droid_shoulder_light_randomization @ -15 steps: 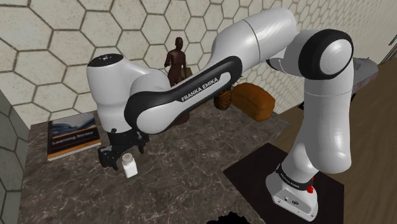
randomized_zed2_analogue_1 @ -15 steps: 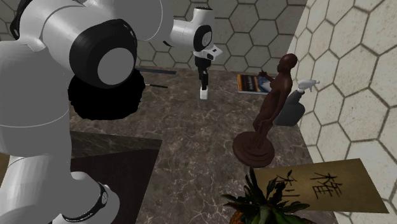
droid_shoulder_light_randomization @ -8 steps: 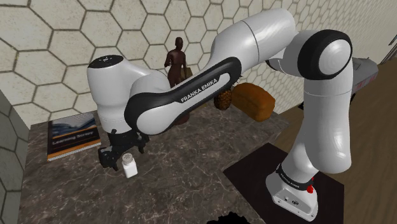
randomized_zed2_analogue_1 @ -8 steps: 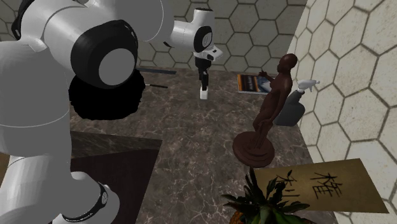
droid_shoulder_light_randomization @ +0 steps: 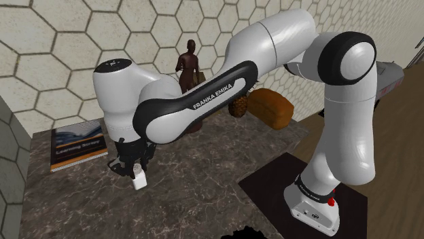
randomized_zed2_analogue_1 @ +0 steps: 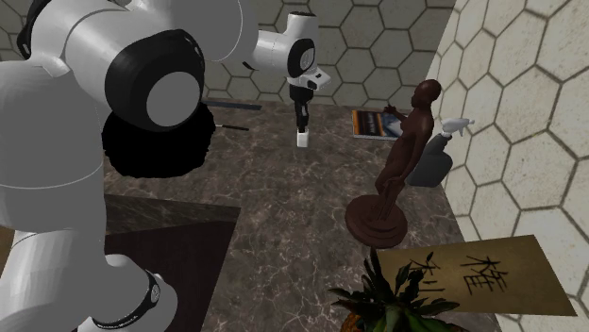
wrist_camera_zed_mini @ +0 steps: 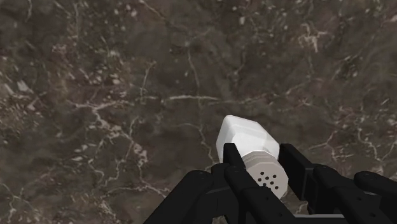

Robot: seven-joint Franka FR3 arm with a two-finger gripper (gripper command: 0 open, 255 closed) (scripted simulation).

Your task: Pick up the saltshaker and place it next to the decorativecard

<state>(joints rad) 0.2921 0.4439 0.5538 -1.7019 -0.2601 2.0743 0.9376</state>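
Note:
The white saltshaker [wrist_camera_zed_mini: 240, 139], with a grey holed cap, stands on the dark marble counter [wrist_camera_zed_mini: 114, 95]. My black gripper [wrist_camera_zed_mini: 263, 169] is shut on it, one finger on each side of the cap. In the shoulder view the gripper [droid_shoulder_light_randomization: 132, 165] hangs straight down over the shaker [droid_shoulder_light_randomization: 140, 180], near the book. In the second exterior view the shaker [randomized_zed2_analogue_1: 302, 140] sits under the gripper [randomized_zed2_analogue_1: 302, 121] at the counter's far end. The decorative card [randomized_zed2_analogue_1: 472, 275], tan with black characters, leans at the wall on that view's lower right, far from the shaker.
A book [droid_shoulder_light_randomization: 78, 142] lies by the wall, close to the gripper. A brown statue [randomized_zed2_analogue_1: 404, 156] on a round base and a grey spray bottle [randomized_zed2_analogue_1: 436, 158] stand between shaker and card. A pineapple with green leaves [randomized_zed2_analogue_1: 396, 300] sits in front of the card.
The fingers stood apart around the saltshaker before; now they have come together and clasp it. The arm has hardly moved.

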